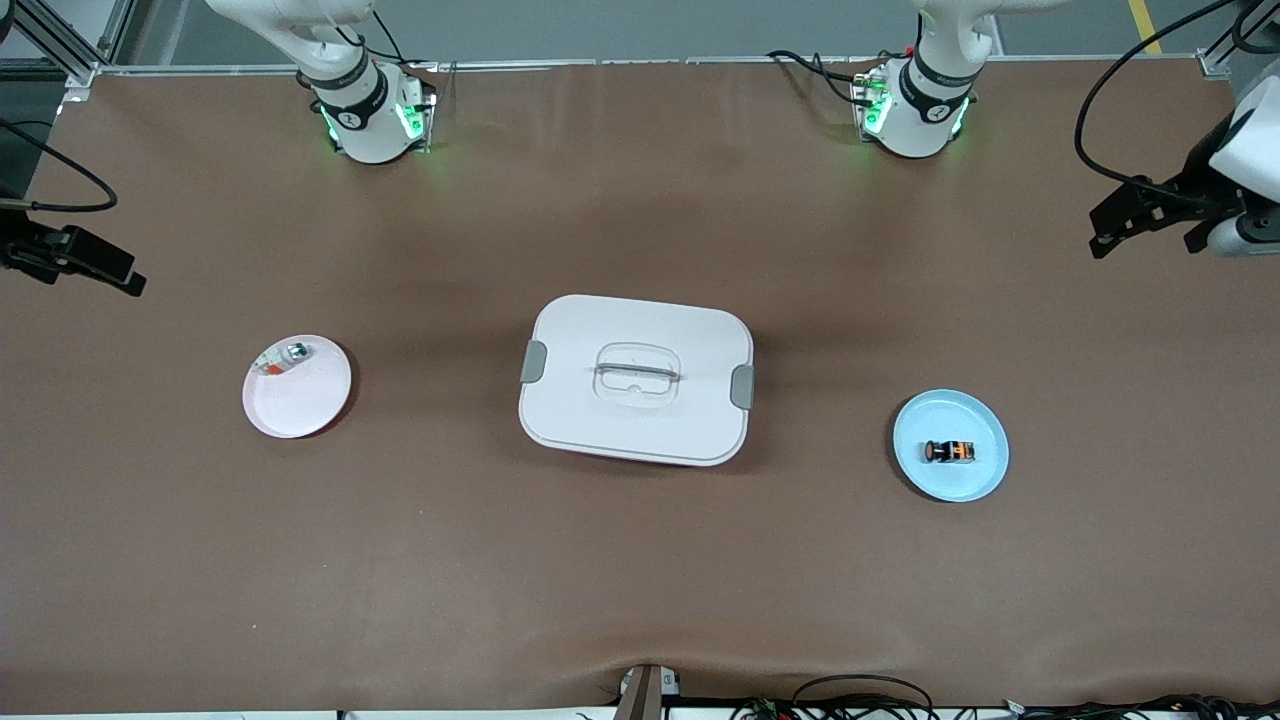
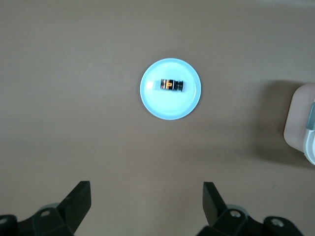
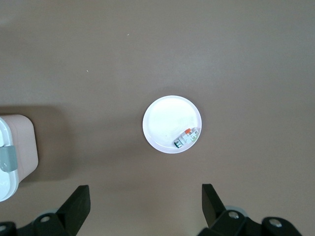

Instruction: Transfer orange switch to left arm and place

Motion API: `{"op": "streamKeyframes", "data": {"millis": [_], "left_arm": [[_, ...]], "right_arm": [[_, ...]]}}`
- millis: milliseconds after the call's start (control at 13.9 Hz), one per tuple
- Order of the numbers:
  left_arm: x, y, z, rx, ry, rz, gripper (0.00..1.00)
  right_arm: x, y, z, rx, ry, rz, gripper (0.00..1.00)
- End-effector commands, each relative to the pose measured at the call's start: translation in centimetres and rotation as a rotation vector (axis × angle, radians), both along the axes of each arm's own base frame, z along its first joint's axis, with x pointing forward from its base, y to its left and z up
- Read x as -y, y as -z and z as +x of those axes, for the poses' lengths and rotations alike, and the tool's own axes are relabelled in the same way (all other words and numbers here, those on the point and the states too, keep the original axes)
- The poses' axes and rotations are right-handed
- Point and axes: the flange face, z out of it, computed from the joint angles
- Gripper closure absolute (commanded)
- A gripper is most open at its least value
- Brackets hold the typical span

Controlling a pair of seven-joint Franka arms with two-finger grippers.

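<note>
The orange switch (image 1: 948, 451) lies on its side on a blue plate (image 1: 985, 472) toward the left arm's end of the table. The white lidded box (image 1: 600, 325) stands mid-table between the two plates. My left gripper (image 2: 146, 191) hangs high over the table, open and empty, looking down on the switch (image 2: 171, 84) and its plate (image 2: 167, 105). A corner of the box (image 2: 301, 123) shows at that view's edge. My right gripper (image 3: 145, 192) is also high up, open and empty, over the bare table beside the pink plate (image 3: 165, 118).
The pink plate (image 1: 300, 405) toward the right arm's end holds a small silver, white and red item (image 1: 285, 358). The box corner (image 3: 17, 142) shows in the right wrist view. Both arm bases (image 1: 370, 120) stand along the table's back edge. Cables lie at the front edge.
</note>
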Motion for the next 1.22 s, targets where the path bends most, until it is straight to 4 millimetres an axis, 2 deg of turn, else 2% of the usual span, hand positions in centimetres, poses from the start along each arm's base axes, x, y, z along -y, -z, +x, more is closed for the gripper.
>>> {"op": "streamKeyframes", "data": {"millis": [0, 144, 431, 719, 1150], "left_arm": [[0.8, -0.2, -1.1, -0.014, -0.01, -0.008, 0.0], [0.8, -0.4, -1.1, -0.04, -0.025, -0.012, 0.0], [1.2, -0.3, -1.3, -0.057, -0.015, -0.009, 0.0], [2.0, -0.1, -1.2, -0.064, 0.015, -0.01, 0.0], [2.2, -0.3, -1.2, -0.067, 0.018, -0.023, 0.0]], "right_arm": [[0.2, -0.3, -1.0, 0.012, -0.018, 0.009, 0.0], [0.2, 0.1, -1.1, 0.003, -0.041, 0.01, 0.0], [0.0, 0.6, -3.0, 0.016, -0.052, 0.01, 0.0], [0.0, 0.8, -3.7, 0.012, -0.083, 0.01, 0.0], [0.1, 1.0, -4.2, -0.014, -0.08, 0.014, 0.0]]}}
